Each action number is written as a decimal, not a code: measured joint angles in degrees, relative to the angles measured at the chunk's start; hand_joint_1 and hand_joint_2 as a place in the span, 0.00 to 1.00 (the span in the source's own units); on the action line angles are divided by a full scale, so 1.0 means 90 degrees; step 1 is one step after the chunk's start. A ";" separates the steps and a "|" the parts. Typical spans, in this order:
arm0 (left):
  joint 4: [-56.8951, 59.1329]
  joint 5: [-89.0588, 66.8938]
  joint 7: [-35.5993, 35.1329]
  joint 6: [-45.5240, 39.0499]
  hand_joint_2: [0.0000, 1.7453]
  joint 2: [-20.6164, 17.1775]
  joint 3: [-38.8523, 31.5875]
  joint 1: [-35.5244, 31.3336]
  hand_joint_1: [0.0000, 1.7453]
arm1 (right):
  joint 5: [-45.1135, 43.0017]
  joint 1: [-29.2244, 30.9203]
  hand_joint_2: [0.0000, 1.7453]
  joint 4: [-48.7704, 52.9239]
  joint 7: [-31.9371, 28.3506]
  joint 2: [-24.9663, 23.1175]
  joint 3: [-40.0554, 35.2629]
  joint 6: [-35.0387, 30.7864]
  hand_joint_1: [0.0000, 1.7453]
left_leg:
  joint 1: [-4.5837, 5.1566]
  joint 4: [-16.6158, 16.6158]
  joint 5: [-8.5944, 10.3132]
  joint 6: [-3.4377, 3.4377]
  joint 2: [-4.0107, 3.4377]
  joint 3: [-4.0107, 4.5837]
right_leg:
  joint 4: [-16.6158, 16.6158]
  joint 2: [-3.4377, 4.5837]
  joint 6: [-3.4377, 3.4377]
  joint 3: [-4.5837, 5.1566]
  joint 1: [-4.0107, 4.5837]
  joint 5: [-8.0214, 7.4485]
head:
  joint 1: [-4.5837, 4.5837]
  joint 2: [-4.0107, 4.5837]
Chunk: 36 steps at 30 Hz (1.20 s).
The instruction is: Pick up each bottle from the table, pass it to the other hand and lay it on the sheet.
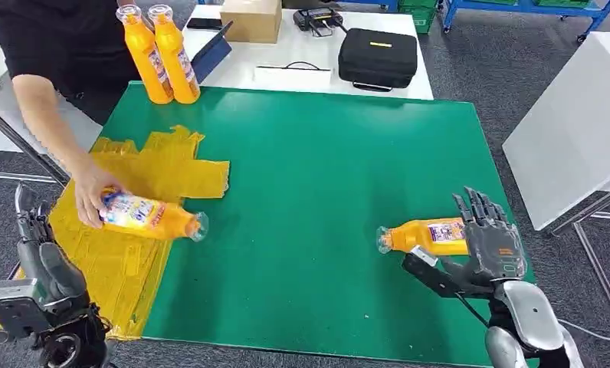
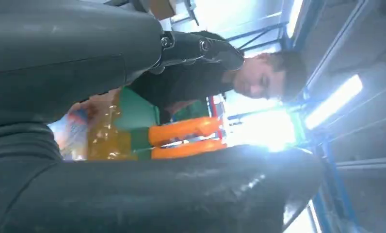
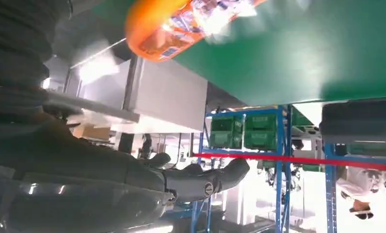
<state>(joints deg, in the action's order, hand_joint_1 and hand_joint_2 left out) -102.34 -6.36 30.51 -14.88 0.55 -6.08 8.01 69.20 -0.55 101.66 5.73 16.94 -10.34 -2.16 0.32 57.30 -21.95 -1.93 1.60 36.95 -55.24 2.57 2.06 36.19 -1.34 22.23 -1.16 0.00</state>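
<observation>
Head view, lower right: the right robot hand (image 1: 487, 244), fingers spread (nothing gripped), flanks the lying bottle (image 1: 424, 235), which could roll off the worktop (image 1: 325, 192) if nudged.

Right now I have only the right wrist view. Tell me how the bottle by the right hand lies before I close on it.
Observer: The bottle lies on its side on the green mat, cap pointing towards the yellow sheet. The right hand is at its base, fingers spread, not closed on it.
Operator: Check the sheet for me.
Observer: A person's hand grips a second bottle lying on it.
Operator: Report the left hand.
Observer: The left hand is at the sheet's near edge, holding nothing.
</observation>
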 measured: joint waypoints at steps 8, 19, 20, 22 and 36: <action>-0.0155 0.0243 0.0000 -0.0005 0.00 0.0005 -0.0049 0.0254 0.00 | 0.0180 0.0281 1.00 -0.0573 0.0214 0.0267 0.0344 0.0529 0.00 | 0.0004 0.0000 0.0004 -0.0006 0.0012 0.0000 | 0.0000 -0.0007 0.0000 -0.0004 -0.0003 0.0000 | 0.0002 0.0000; -0.0155 0.0281 0.0000 -0.0007 0.00 0.0005 -0.0056 0.0301 0.00 | 0.0189 0.0338 1.00 -0.0940 0.0216 0.0454 0.0561 0.0563 0.00 | 0.0001 0.0000 0.0001 -0.0002 0.0015 0.0000 | 0.0000 -0.0009 0.0002 -0.0005 0.0000 -0.0001 | 0.0000 0.0000; -0.0155 0.0282 0.0000 -0.0007 0.00 0.0005 -0.0056 0.0301 0.00 | 0.0189 0.0341 1.00 -0.0957 0.0216 0.0457 0.0563 0.0563 0.00 | 0.0001 0.0000 0.0001 -0.0002 0.0014 0.0000 | 0.0000 -0.0009 0.0001 -0.0004 0.0000 0.0000 | 0.0000 0.0000; -0.0155 0.0279 0.0000 -0.0007 0.00 0.0005 -0.0056 0.0301 0.00 | 0.0189 0.0349 1.00 -0.0986 0.0216 0.0459 0.0568 0.0563 0.00 | 0.0001 0.0000 0.0001 -0.0002 0.0015 0.0000 | 0.0000 -0.0009 0.0001 -0.0004 -0.0001 0.0000 | 0.0000 0.0000; -0.0155 0.0573 -0.0061 0.0034 0.00 0.0000 -0.0056 0.0320 0.00 | 0.0114 0.0367 1.00 -0.1411 0.0192 0.1010 0.0850 0.0967 0.00 | 0.0008 0.0001 -0.0001 -0.0005 0.0018 0.0002 | 0.0001 -0.0012 0.0004 -0.0005 -0.0004 -0.0001 | -0.0002 0.0000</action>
<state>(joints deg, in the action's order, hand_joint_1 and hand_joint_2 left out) -103.73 -1.20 29.97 -14.58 0.55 -6.58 10.89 70.23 2.75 88.96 7.45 26.03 -2.69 6.54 0.39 57.32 -21.95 -1.98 1.76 36.97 -55.23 2.47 2.10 36.14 -1.38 22.22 -1.18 0.00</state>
